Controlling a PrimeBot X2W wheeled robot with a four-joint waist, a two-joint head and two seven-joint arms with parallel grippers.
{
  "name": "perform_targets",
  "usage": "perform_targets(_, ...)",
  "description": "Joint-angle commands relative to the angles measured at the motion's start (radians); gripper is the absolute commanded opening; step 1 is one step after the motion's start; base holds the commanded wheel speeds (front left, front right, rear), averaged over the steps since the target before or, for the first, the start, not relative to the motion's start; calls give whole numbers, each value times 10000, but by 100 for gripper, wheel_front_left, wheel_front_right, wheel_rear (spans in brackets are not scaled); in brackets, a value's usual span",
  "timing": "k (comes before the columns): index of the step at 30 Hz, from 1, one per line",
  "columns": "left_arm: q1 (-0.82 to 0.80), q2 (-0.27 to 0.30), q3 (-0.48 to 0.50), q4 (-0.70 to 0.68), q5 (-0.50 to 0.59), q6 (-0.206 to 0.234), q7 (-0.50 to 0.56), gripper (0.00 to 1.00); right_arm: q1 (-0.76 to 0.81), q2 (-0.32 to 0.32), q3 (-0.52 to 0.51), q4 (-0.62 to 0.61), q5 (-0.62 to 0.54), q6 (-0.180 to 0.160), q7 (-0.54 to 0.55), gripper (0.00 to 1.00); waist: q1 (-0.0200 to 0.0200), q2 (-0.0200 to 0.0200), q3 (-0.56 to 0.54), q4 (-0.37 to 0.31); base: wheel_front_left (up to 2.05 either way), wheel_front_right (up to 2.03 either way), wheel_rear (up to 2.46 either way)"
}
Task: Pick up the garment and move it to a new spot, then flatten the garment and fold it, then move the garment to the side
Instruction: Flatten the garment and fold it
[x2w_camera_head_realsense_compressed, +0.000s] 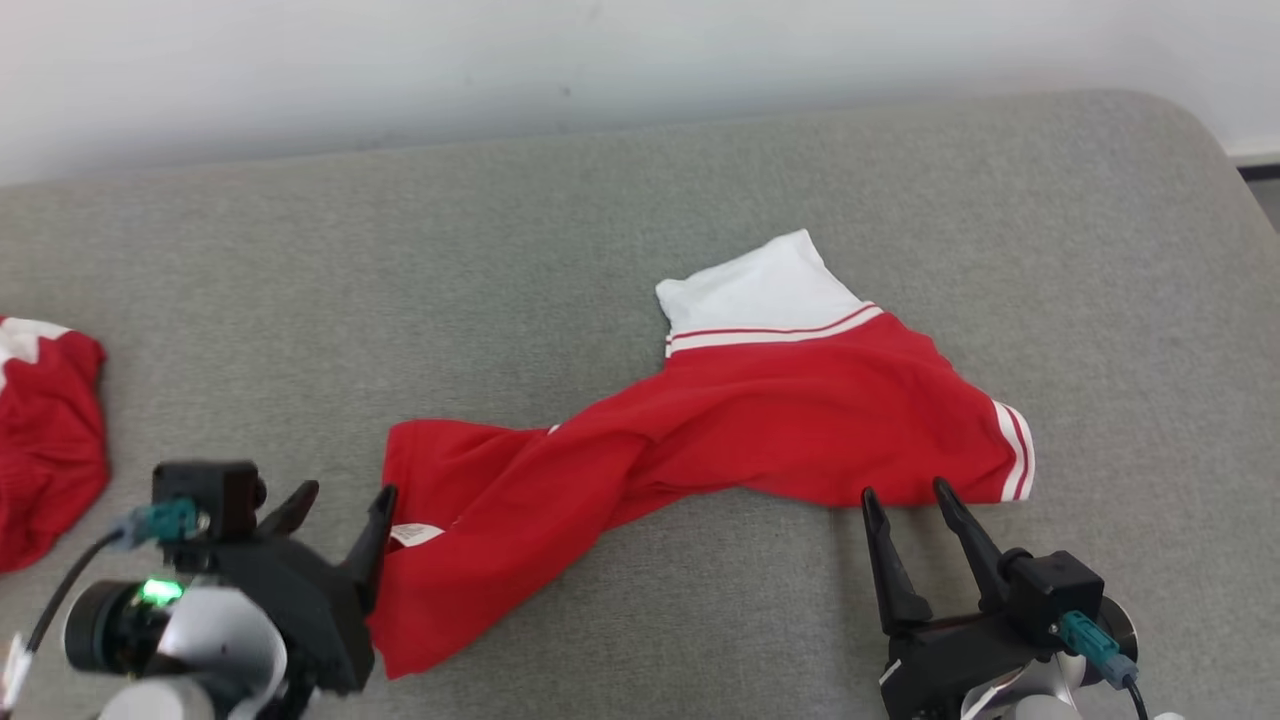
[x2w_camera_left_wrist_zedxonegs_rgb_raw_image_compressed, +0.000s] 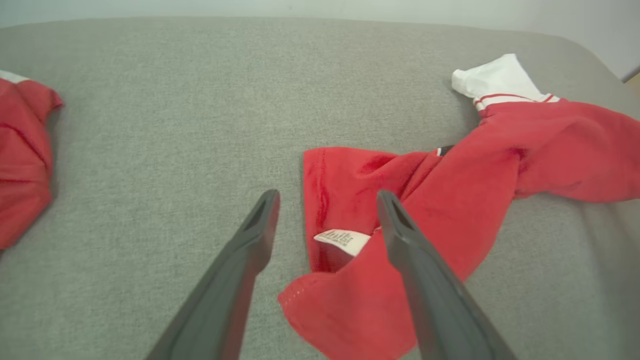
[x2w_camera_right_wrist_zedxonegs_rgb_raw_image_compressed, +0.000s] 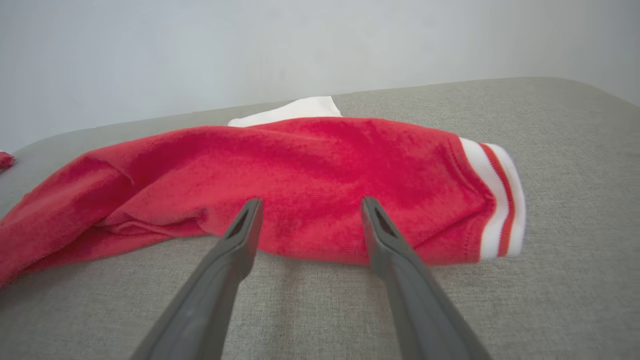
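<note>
Red garment (x2w_camera_head_realsense_compressed: 780, 420) with white striped trim lies twisted mid grey cushion (x2w_camera_head_realsense_compressed: 500, 250). Left gripper (x2w_camera_head_realsense_compressed: 345, 495) fingers spread, at its labelled hem end. Right gripper (x2w_camera_head_realsense_compressed: 905, 490) fingers spread, tips at near edge by striped cuff. Second red cloth (x2w_camera_head_realsense_compressed: 45, 440) far left.

Bright, even, diffuse light. The garment (x2w_camera_head_realsense_compressed: 760, 420) throws only a thin soft shadow along its near edge onto the grey surface (x2w_camera_head_realsense_compressed: 600, 220). The head view is fairly sharp. In the right wrist view the red cloth looks fairly sharp, as does the striped cuff on the right. Both wrist views bow the surface's far edge. The 2 fingers (x2w_camera_left_wrist_zedxonegs_rgb_raw_image_compressed: 235, 280) of the left gripper (x2w_camera_left_wrist_zedxonegs_rgb_raw_image_compressed: 327, 195) and the 2 fingers (x2w_camera_right_wrist_zedxonegs_rgb_raw_image_compressed: 415, 300) of the right gripper (x2w_camera_right_wrist_zedxonegs_rgb_raw_image_compressed: 311, 200) go soft near the lens.
</note>
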Motion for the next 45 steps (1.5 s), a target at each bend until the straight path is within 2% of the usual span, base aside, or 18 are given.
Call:
perform_targets(1, -523, -46, -28, 699, -36, -100, -202, 100, -132, -1, -8, -52, 39, 6, 13, 100, -1, 0, 301, -302, 0, 0, 0)
perform_targets(4, -1149, -146, -40, 1927, -34, -231, -509, 100, -209, -2, 58, -87, 41, 6, 23, 100, -1, 0, 540, -623, 0, 0, 0)
perform_targets(9, -1669, -176, -46, 3118, -102, -344, -662, 100, -318, -1, -2, -87, 83, 6, -2, 100, -1, 0, 761, -994, 0, 0, 0)
perform_targets(17, -2028, -101, -159, 4493, -71, -446, -809, 100, -234, 1, 35, -14, 252, 6, -70, 100, -1, 0, 889, -1261, 0, 0, 0)
perform_targets(18, -2055, -90, -169, 4599, -69, -483, -830, 78, -249, 1, 55, -2, 266, 6, -78, 100, -1, 0, 889, -1276, 0, 0, 0)
perform_targets(19, -2078, -117, -167, 4672, -89, -502, -906, 51, -271, 1, 74, 6, 301, 6, -85, 100, -1, 0, 887, -1283, 0, 0, 0)
perform_targets(20, -2092, -142, -156, 4720, -109, -512, -991, 0, -296, 1, 81, 18, 331, 6, -93, 100, -1, 0, 884, -1281, 0, 0, 0)
perform_targets(24, -2472, -219, 64, 4680, -155, -470, -1822, 0, -353, -1, 128, 47, 345, 6, -93, 100, -1, 0, 884, -1252, 0, 0, 0)
perform_targets(34, -4399, -458, 180, 4376, 392, -817, -4897, 0, -474, -1, 274, 88, 426, 6, -112, 100, -1, 0, 990, -1363, 0, 0, 0)
perform_targets(38, -5069, -410, 165, 4631, 580, -837, -5468, 0, -493, 1, 322, 24, 446, 6, -113, 100, -1, 0, 1097, -1474, 0, 0, 0)
perform_targets(45, -5678, -83, 9, 6139, 924, -738, -5659, 0, -553, 1, 496, -44, 528, 6, -98, 100, -1, 0, 1366, -1701, 0, 0, 0)
